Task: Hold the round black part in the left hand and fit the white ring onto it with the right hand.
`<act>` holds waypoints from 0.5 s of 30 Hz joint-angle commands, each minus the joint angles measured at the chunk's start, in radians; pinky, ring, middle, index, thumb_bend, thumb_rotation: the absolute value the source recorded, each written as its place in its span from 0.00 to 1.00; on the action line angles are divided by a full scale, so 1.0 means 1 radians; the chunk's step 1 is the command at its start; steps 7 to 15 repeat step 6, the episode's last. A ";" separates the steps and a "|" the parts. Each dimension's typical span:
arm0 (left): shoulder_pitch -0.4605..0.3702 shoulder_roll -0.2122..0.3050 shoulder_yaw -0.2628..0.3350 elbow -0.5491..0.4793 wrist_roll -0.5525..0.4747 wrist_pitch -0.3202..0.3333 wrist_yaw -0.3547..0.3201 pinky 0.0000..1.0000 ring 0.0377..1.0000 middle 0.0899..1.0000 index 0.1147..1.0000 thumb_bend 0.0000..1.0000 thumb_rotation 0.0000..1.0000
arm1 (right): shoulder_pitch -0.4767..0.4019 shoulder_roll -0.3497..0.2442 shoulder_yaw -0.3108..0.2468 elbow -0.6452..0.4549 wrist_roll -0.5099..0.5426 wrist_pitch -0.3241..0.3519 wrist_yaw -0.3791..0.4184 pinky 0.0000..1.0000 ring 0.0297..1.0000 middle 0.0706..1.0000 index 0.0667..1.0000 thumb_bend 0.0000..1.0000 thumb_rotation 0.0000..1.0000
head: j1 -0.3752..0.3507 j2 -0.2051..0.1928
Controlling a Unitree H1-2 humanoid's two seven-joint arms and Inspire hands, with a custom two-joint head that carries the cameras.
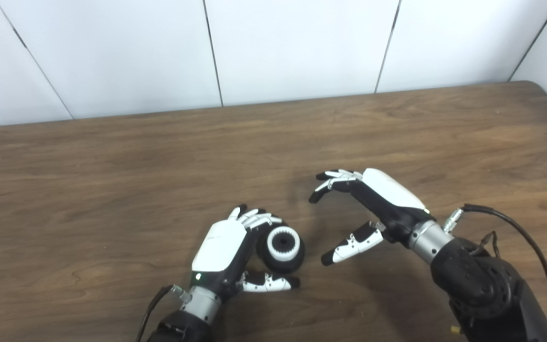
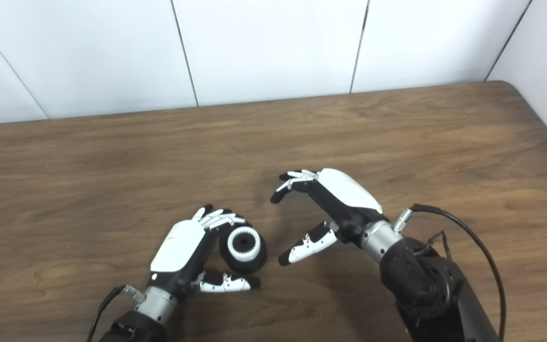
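**Colleague:** What's on your screen, biggest thing first?

**Me:** The brown wood-grain worktop (image 1: 112,190) fills most of my view, with white wall panels (image 1: 292,47) behind its far edge. Next in size is my right hand (image 1: 373,209), black with a white back plate, hanging above the worktop with a black cable (image 1: 525,237) looping off its wrist. Its fingers (image 1: 330,183) curl forward and its thumb (image 1: 349,244) points away from them, a wide gap between; I'm holding nothing there.

**Colleague:** And the other side?

**Me:** My left hand (image 1: 221,251), same black and white build, is low at the worktop. Its fingers (image 1: 254,218) bend over the far side of the round black plastic part (image 1: 280,247) and its thumb (image 1: 268,283) lies just on the near side, so the part sits cupped between them. The fingers touch it; I can't tell whether the thumb does, so it looks a loose hold.

**Colleague:** Where's the ring?

**Me:** The white toothed ring (image 1: 283,242) is sitting on the top face of the black part, around its dark centre, just beside my left fingertips. It lies near my right thumb tip, apart from it with bare worktop between.
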 commanded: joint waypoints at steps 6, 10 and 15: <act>-0.010 -0.003 0.025 -0.005 0.000 0.027 -0.005 0.99 0.90 0.85 0.81 1.00 0.32 | -0.016 0.007 -0.008 -0.019 -0.003 -0.012 -0.020 0.98 0.95 0.89 0.67 1.00 0.24 | -0.001 -0.004; -0.010 -0.003 0.025 -0.005 0.000 0.027 -0.005 0.99 0.90 0.85 0.81 1.00 0.32 | -0.016 0.007 -0.008 -0.019 -0.003 -0.012 -0.020 0.98 0.95 0.89 0.67 1.00 0.24 | -0.001 -0.004; -0.010 -0.003 0.025 -0.005 0.000 0.027 -0.005 0.99 0.90 0.85 0.81 1.00 0.32 | -0.016 0.007 -0.008 -0.019 -0.003 -0.012 -0.020 0.98 0.95 0.89 0.67 1.00 0.24 | -0.001 -0.004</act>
